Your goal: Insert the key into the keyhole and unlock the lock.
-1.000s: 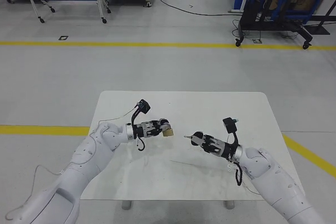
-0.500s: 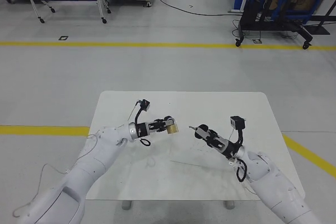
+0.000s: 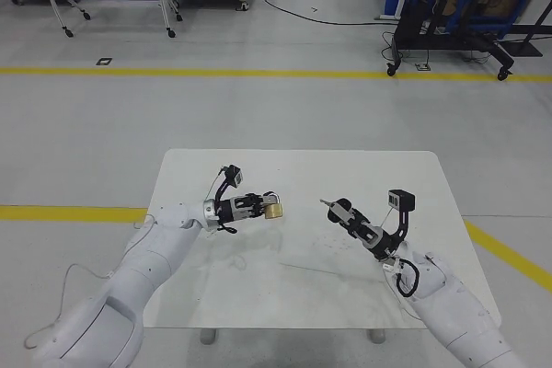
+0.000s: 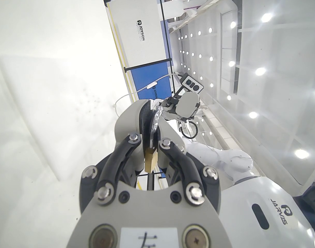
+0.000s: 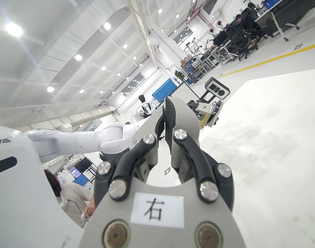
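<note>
The left gripper [image 4: 152, 125] bears a white label [image 4: 148, 237] with one black character on its base; the right gripper [image 5: 167, 109] bears a second label [image 5: 157, 209] with a different character. A white panel [image 4: 131, 14] behind carries a logo and lettering

Table [image 3: 386, 175]: white, flat top, four round corners.
Legs [image 3: 207, 337]: two short feet peek out under the near edge.
Specks [image 4: 95, 103]: tiny dark dots on the tabletop, near the middle.
Line [image 3: 305, 269]: thin, faint mark between the middle and the near edge.
Floor [image 3: 74, 138]: gray with yellow stripes; the table stands on it.
</note>
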Motion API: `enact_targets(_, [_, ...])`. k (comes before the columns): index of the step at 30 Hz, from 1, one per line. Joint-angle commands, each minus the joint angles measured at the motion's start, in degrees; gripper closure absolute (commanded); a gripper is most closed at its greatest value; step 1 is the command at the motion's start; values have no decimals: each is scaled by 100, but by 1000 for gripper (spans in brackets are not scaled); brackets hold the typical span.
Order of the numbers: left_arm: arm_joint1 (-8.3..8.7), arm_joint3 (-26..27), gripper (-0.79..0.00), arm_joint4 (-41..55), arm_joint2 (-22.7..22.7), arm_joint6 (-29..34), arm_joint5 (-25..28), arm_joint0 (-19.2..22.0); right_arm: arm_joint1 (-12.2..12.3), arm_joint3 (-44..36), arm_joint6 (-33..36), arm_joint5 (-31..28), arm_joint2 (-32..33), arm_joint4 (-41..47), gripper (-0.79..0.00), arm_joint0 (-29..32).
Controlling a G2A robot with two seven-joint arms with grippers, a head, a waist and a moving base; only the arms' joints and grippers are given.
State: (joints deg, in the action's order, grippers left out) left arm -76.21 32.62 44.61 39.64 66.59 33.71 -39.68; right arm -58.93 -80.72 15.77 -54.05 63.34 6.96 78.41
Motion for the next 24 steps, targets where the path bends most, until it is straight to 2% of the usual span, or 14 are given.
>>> enact_targets(1, [5,29,0,-48,22,-425,-342,-126,1,13,13,58,6,-61,0,-7])
enact_targets(3, [-2,159,0,131,73,-524,-810,-267,-29,-72,-216,428,20,-255,0,-2])
enact_targets(5, [-8,218,0,240,132,-678,-1151,-329,-59,-175,-163,540,-100,-181,0,40])
enact_targets(9, [-82,405,0,644,207,-842,-2051,-399,-94,-185,47,828,-224,514,0,107])
enact_targets(12, [-161,456,0,675,174,-1056,-2478,-343,-88,-148,195,911,-152,906,0,176])
enact_targets(15, [-271,501,0,774,142,-1249,-2708,-271,-73,-255,133,952,-40,1036,0,427])
enact_targets(19, [-428,436,0,862,63,-1299,-2898,-177,-53,-513,129,1326,76,1201,0,723])
enact_targets(21, [-482,380,0,982,78,-1214,-2908,-163,-43,-646,375,1459,80,1383,0,810])
enact_targets(23, [-482,380,0,982,78,-1214,-2908,-163,-26,-740,928,1569,45,1721,0,818])
enact_targets(24, [-482,380,0,982,78,-1214,-2908,-163,-26,-740,928,1569,45,1721,0,818])
